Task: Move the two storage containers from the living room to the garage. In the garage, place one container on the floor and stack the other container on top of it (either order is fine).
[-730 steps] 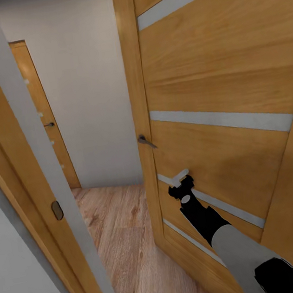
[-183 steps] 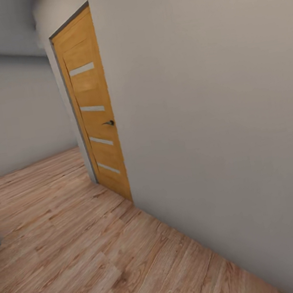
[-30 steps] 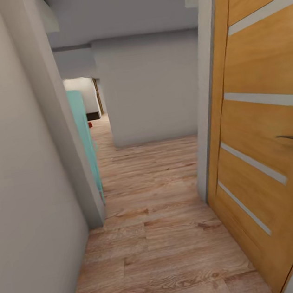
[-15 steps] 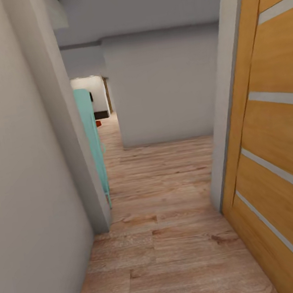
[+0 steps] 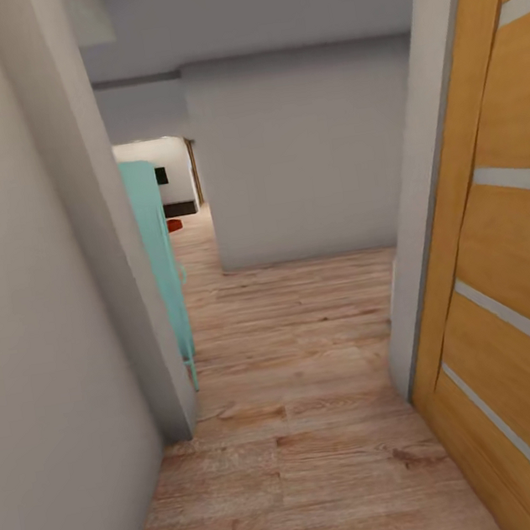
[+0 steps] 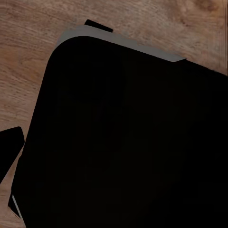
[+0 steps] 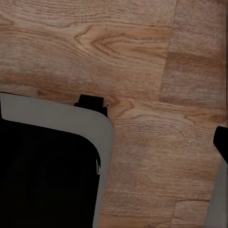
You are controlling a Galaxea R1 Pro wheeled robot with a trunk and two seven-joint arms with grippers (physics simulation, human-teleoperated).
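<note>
Travelling: headed along a narrow corridor over light wood plank floor [image 5: 315, 427], grey walls either side.
Right flank: passed close by a wooden slatted door [image 5: 515, 287] standing just beside the path.
Left flank: noted a turquoise cabinet [image 5: 159, 255] behind the wall corner [image 5: 135, 301].
Ahead: faced a grey partition wall [image 5: 300, 158]; spotted a lit opening to its left.
Containers: glimpsed a small orange-red object [image 5: 174, 225] on the far floor through that opening, judged likely one storage container, too small to confirm; second container not located.
Pincers: looked down on plank floor [image 7: 142, 52] and dark robot body [image 6: 123, 142] from both wrist views; could not tell whether either was spread or pressed together.
Load: judged nothing carried.
Progress: judged no container delivered; fetching, hauling to the garage, and stacking all outstanding.
</note>
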